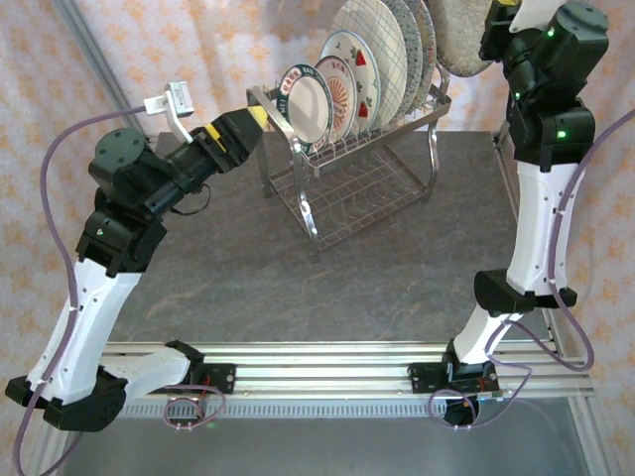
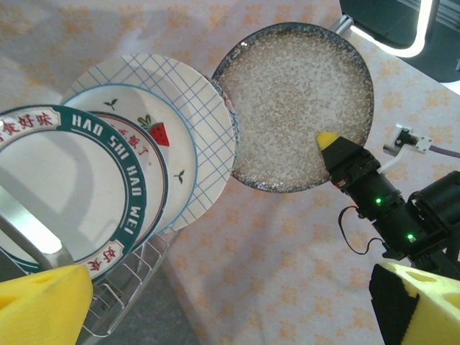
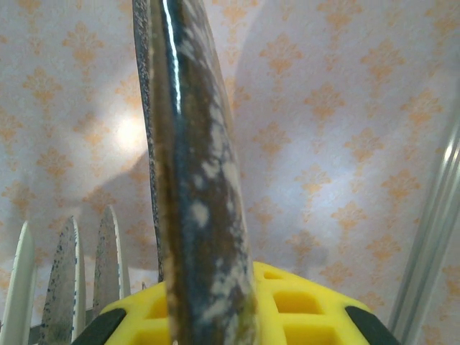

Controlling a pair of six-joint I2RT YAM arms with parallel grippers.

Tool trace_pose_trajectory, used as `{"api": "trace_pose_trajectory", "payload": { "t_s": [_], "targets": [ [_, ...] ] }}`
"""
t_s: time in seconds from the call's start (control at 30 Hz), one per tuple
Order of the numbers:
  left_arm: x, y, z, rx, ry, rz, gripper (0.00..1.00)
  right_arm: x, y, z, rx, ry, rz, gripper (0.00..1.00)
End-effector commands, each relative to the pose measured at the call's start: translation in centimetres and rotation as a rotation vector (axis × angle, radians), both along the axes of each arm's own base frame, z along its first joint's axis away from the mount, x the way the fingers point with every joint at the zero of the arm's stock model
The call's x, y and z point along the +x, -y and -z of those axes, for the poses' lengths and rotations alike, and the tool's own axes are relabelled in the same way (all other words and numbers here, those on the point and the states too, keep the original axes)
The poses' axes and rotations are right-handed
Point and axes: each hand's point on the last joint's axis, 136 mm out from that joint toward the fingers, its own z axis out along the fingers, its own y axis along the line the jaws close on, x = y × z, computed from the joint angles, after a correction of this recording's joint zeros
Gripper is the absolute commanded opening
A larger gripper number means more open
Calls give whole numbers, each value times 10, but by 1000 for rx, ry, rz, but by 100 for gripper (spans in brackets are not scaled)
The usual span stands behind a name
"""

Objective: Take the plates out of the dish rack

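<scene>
1. The dish rack [image 1: 349, 164] stands at an angle on the dark grey table [image 1: 298, 278], toward the far edge and right of centre.
2. Its upper tier holds a row of plates upright between the tines. At the front end is a white lettered plate [image 1: 304, 105] with a dark teal rim. Behind it come a strawberry-print plate [image 1: 347, 84], a plaid-lined plate [image 1: 375, 40] and speckled plates [image 1: 415, 40] at the back end.
3. A large speckled plate [image 2: 298, 108] with a dark rim is out of the rack, raised in the air above its back end.
4. The right gripper [image 2: 328, 141] is clamped on this plate's rim, one yellow finger flat against its face. From the right wrist the plate shows edge-on, rising from between the yellow fingers [image 3: 287, 309].
5. Three upright plate rims [image 3: 68, 273] show at the lower left of the right wrist view.
6. The left gripper [image 1: 256, 121] hovers above the far left part of the table, just beside the rack's front end and pointing at the lettered plate. Its yellow pads [image 2: 43, 305] stand wide apart and hold nothing.
</scene>
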Motion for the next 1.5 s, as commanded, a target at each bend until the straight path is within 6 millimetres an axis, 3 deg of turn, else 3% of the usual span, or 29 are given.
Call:
{"api": "trace_pose_trajectory", "payload": {
  "t_s": [0.0, 0.27, 0.67, 0.97, 1.27, 1.47],
  "targets": [
    [-6, 19, -16, -37, 1, 73, 99, -117, 18, -125, 62, 474, 37, 0],
    [-12, 71, -17, -73, -62, 164, 99, -146, 31, -126, 92, 463, 92, 0],
    [-40, 163, 8, -124, -177, 315, 98, -189, 58, -105, 222, 382, 185, 0],
    [-46, 220, 50, -253, -372, 378, 83, -206, 79, -59, 417, 235, 262, 0],
    [-41, 255, 101, -419, -639, 399, 83, -222, 92, -12, 634, 120, 321, 0],
    [-42, 276, 127, -503, -772, 424, 82, -215, 88, 33, 823, -4, 315, 0]
  ]
}}
